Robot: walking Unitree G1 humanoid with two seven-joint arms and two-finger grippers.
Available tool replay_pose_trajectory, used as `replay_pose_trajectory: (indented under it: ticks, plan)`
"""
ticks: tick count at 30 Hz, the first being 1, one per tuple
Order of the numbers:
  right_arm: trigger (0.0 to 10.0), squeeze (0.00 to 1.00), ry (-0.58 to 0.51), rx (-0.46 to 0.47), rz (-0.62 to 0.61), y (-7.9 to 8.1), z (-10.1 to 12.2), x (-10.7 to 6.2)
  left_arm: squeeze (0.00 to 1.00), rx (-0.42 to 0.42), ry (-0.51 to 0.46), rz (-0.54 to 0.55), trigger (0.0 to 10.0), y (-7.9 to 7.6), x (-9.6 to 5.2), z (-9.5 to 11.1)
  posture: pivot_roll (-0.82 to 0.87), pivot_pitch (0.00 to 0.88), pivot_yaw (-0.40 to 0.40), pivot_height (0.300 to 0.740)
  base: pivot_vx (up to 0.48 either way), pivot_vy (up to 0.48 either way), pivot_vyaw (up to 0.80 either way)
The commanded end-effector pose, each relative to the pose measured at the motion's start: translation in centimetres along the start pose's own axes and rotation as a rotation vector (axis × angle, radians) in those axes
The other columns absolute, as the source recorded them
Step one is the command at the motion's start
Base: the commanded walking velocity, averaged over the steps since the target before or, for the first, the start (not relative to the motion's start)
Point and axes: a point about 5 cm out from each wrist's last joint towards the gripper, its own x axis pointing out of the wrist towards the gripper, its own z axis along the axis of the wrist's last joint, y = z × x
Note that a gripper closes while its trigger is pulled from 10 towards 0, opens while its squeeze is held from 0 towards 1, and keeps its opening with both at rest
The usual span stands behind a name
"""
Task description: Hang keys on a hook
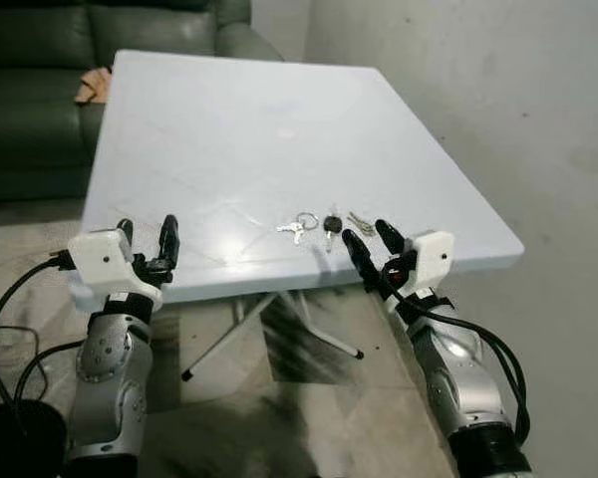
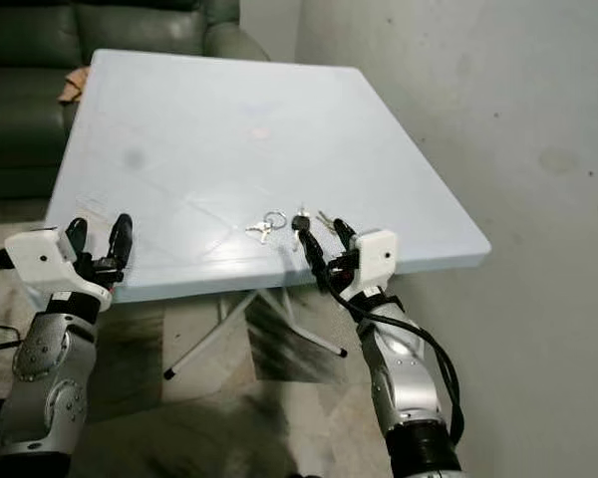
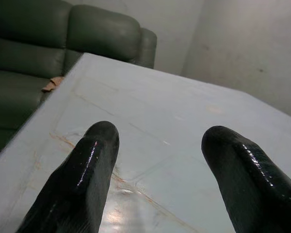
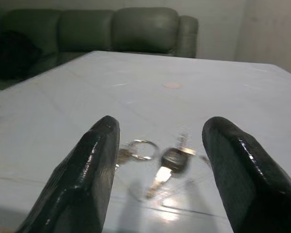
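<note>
My right gripper [image 1: 367,237] sits at the near edge of the table [image 1: 229,129], with its two black fingers spread wide and holding nothing. The fingertips point across the tabletop toward the keys [image 1: 324,225], which lie just beyond them, apart from both fingers. In the right wrist view the keys [image 4: 157,158] lie flat on the surface in the gap between my two fingers [image 4: 82,179].

The keys lie flat near the table's near right edge. The bunch consists of a silver key on a round ring [image 1: 305,220] to the left, a black-headed key [image 1: 331,225] in the middle, and more small silver keys [image 1: 360,222] to the right.

My left gripper [image 1: 148,239] is raised at the table's near left edge, well apart from the keys. Its fingers are also spread wide and hold nothing. In the left wrist view these fingers [image 3: 82,179] point over bare tabletop.

The table is pale blue with folding metal legs [image 1: 269,329] underneath. A dark green sofa [image 1: 40,80] stands behind it, with a small tan item [image 1: 94,85] on its seat. A grey wall [image 1: 478,90] stands to the right.
</note>
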Motion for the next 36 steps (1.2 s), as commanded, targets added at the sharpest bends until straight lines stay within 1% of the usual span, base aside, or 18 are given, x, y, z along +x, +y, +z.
replay_pose_trajectory:
  ticks: [1, 3, 5, 10, 13, 17, 24, 26, 27, 29, 30, 33, 36]
  plan:
    - [10.0, 0.0, 0.031, -0.028, -0.083, -1.3, 0.1, 0.0, 0.0, 0.019, 0.016, -0.039, 10.0, -0.9, 0.0, -0.2, -0.07, 0.1, -0.097, 0.74, 0.0, 0.0, 0.0]
    - [10.0, 0.0, 0.052, -0.036, -0.119, -1.4, 0.0, 0.2, 0.0, 0.033, 0.024, -0.057, 10.0, -1.1, 0.1, -0.2, -0.07, 0.103, -0.098, 0.74, 0.0, 0.0, 0.0]
    - [10.0, 0.0, 0.064, -0.052, -0.127, -1.5, 0.0, 0.3, 0.0, 0.05, 0.025, -0.071, 10.0, -1.3, 0.1, -0.1, -0.07, 0.103, -0.098, 0.74, 0.0, 0.0, 0.0]
    - [10.0, 0.0, 0.067, -0.054, -0.13, -1.5, 0.0, 0.4, 0.0, 0.051, 0.025, -0.071, 10.0, -1.3, 0.1, -0.1, -0.07, 0.103, -0.098, 0.74, 0.0, 0.0, 0.0]
    - [10.0, 0.0, 0.092, -0.05, -0.171, -1.6, 0.2, 0.8, 0.0, 0.07, 0.029, -0.104, 10.0, -1.9, 0.3, 0.1, -0.07, 0.109, -0.099, 0.74, 0.0, 0.0, 0.0]
    - [10.0, 0.0, 0.122, -0.024, -0.205, -1.6, 0.3, 1.2, 0.0, 0.072, 0.034, -0.12, 10.0, -2.2, 0.3, 0.2, -0.07, 0.113, -0.097, 0.74, 0.0, 0.0, 0.0]
    - [10.0, 0.0, 0.147, -0.02, -0.205, -1.0, 0.2, 1.6, 0.0, 0.084, 0.032, -0.175, 10.0, -2.8, 0.2, 0.5, -0.06, 0.111, -0.091, 0.74, 0.0, 0.0, 0.0]
    - [10.0, 0.0, 0.148, -0.043, -0.217, -0.9, 0.3, 1.7, 0.0, 0.088, 0.032, -0.188, 10.0, -3.1, 0.1, 0.5, -0.06, 0.111, -0.091, 0.74, 0.0, 0.0, 0.0]
    - [10.0, 0.0, 0.149, -0.071, -0.239, -1.0, 0.4, 1.8, 0.0, 0.087, 0.032, -0.191, 10.0, -3.2, 0.1, 0.6, -0.06, 0.111, -0.091, 0.74, 0.0, 0.0, 0.0]
    - [10.0, 0.0, 0.115, 0.005, -0.223, -0.9, 0.5, 1.8, 0.0, 0.083, 0.034, -0.194, 10.0, -3.1, 0.1, 0.6, -0.06, 0.111, -0.09, 0.74, 0.0, 0.0, 0.0]
    - [10.0, 1.0, 0.109, 0.009, -0.222, -0.9, 0.5, 1.8, 0.0, 0.083, 0.034, -0.194, 10.0, -3.1, 0.1, 0.6, -0.06, 0.111, -0.09, 0.74, 0.0, 0.0, 0.0]
    - [10.0, 1.0, 0.111, -0.02, -0.215, -1.0, 0.6, 1.7, 0.0, 0.069, 0.037, -0.187, 10.0, -3.0, 0.0, 0.5, -0.05, 0.106, -0.09, 0.74, 0.0, 0.0, 0.0]
    - [10.0, 1.0, 0.117, -0.01, -0.216, -0.9, 0.5, 1.7, 0.0, 0.068, 0.04, -0.19, 10.0, -3.0, -0.1, 0.6, -0.05, 0.106, -0.09, 0.74, 0.0, 0.0, 0.0]
